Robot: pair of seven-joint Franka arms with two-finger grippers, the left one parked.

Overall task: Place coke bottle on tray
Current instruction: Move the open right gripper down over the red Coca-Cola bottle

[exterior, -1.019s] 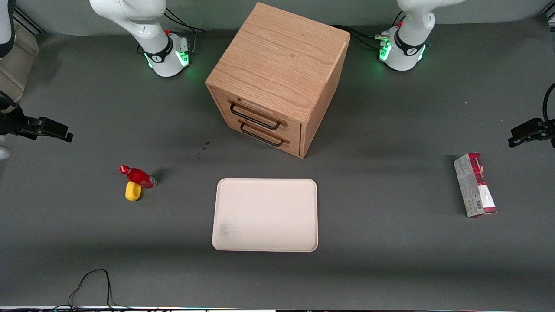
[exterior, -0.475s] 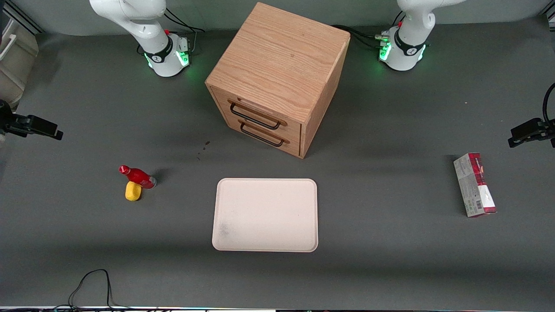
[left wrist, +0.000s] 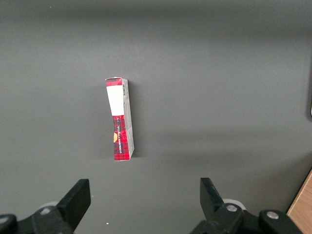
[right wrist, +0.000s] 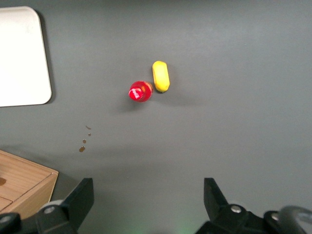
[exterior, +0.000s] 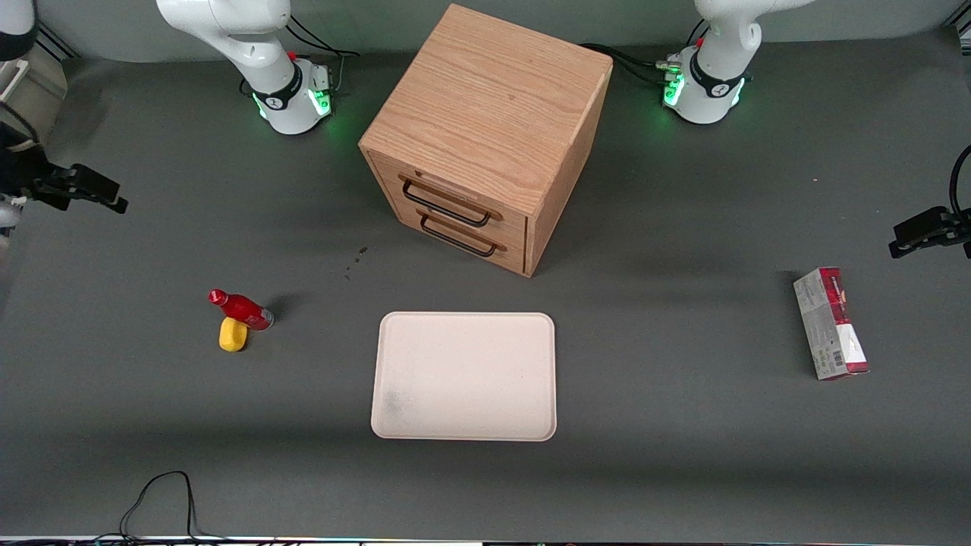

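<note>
we see the gripper [right wrist: 146, 197] high above the table at the working arm's end, fingers spread wide, nothing between them. in the front view it is mostly cut off at the frame edge [exterior: 76, 189], only dark finger parts showing. the coke bottle [exterior: 241, 308] stands on the grey table [exterior: 683, 455], upright, touching the yellow lump [exterior: 233, 334], which sits nearer to the front camera. from the wrist view we look down on the bottle's red cap [right wrist: 140, 91], so its body is mostly hidden; the lump [right wrist: 161, 76] is just beside it. the tray [exterior: 464, 376] lies flat, well apart from the bottle, nearer the front camera than the wooden drawer cabinet [exterior: 485, 129]; the wrist view shows only two tray corners [right wrist: 22, 53] and a cabinet corner [right wrist: 24, 187]. small brown specks [right wrist: 85, 141] dot the table, can't tell what. a red-and-grey carton [exterior: 831, 324] lies toward the parked arm's end.
</note>
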